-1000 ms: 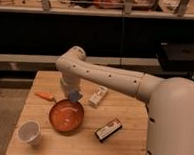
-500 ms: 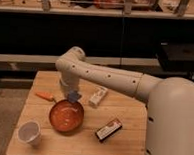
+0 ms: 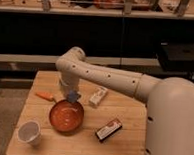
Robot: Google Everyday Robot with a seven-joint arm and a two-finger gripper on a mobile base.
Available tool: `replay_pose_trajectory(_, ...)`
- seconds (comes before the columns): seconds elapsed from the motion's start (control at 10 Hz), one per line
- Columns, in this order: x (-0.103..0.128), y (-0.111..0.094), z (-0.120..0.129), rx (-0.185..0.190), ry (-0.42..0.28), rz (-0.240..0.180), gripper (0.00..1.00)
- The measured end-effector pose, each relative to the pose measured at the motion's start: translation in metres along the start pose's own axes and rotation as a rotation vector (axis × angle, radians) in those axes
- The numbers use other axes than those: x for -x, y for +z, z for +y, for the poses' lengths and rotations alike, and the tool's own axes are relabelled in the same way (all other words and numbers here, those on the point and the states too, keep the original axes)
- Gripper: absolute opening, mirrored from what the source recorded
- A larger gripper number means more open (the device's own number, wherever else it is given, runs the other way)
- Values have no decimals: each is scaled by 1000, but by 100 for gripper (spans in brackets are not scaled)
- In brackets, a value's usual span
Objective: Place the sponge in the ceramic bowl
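Observation:
The blue sponge [image 3: 72,96] hangs at the tip of my gripper [image 3: 71,93], which is shut on it. It sits just above the far rim of the ceramic bowl [image 3: 66,116], a wide orange-red dish near the front of the wooden table [image 3: 128,114]. The bowl's inside looks bare. My pale arm [image 3: 105,77] reaches in from the right and bends down to the gripper, hiding the table behind it.
A white cup [image 3: 29,132] stands at the front left corner. An orange object [image 3: 45,95] lies left of the sponge. A white package [image 3: 98,96] lies right of the gripper, and a black bar [image 3: 109,129] lies right of the bowl. Dark shelving runs behind the table.
The gripper and the sponge have stayed almost still above the bowl's far rim. Everything else on the table has stayed put.

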State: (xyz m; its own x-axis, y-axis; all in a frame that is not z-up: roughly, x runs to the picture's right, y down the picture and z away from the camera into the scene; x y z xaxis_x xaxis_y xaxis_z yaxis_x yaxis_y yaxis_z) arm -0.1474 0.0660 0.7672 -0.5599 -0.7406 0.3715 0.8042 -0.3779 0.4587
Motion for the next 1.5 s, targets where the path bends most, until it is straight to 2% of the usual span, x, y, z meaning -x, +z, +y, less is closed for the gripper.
replay_pose_trajectory(0.4, -2, 2, -1, -8, -12, 2, 0)
replay_pose_trajectory(0.5, -2, 2, -1, -10, -15, 2, 3)
replay_pose_trajectory(0.8, -3, 4, -2, -15, -23, 3, 26)
replay_pose_trajectory(1.4, -5, 6, -2, -24, -37, 7, 28)
replay_pose_trajectory(1.5, -6, 6, -3, -26, -41, 8, 32)
